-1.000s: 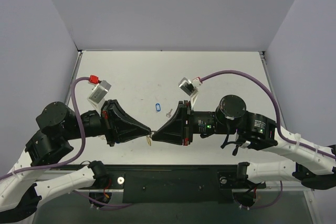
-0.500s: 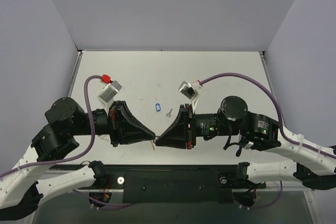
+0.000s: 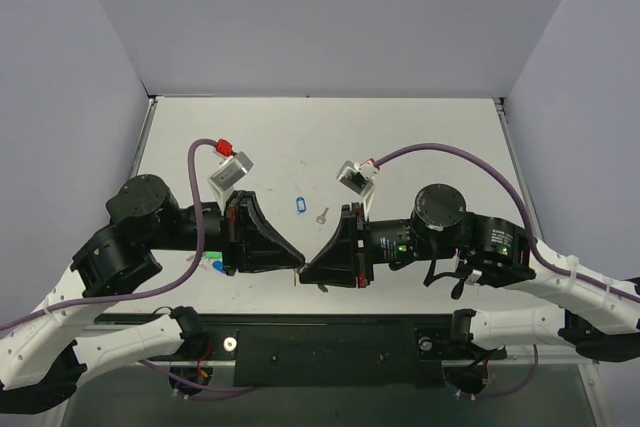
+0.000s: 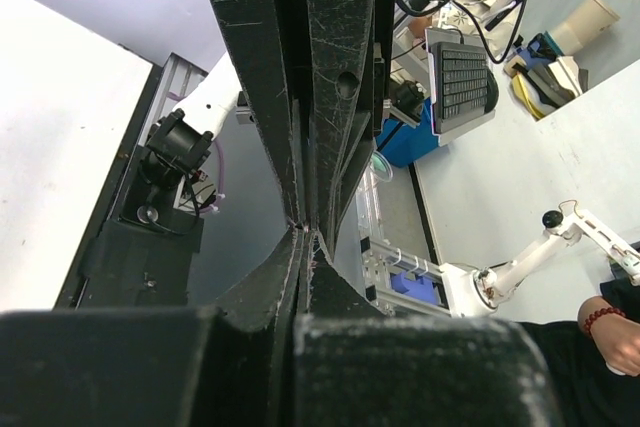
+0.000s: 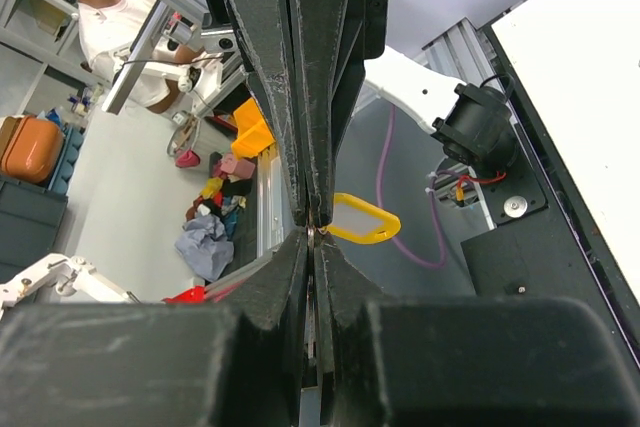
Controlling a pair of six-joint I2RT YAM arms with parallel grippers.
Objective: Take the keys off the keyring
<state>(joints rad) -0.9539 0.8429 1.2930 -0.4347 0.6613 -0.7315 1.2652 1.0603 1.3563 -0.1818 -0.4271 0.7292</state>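
Your left gripper [image 3: 298,267] and right gripper [image 3: 305,271] are meeting tip to tip above the near edge of the table, and both are holding their jaws pressed fully together. The keyring [image 5: 365,219] is hanging right at that meeting point. In the right wrist view its yellow tag is sticking out sideways just beyond the fingertips, with the ring end caught where the tips touch. I cannot tell which pair is actually pinching it.

You are working over a plain white table [image 3: 430,137] boxed in by pale walls [image 3: 330,17].

Counting what is showing: one yellow keyring, one loose key [image 3: 321,215] lying flat on the table beyond the grippers, one blue tag [image 3: 299,204] just beside that key, and a second blue tag [image 3: 217,268] with a green tag [image 3: 206,259], both lying under your left wrist.
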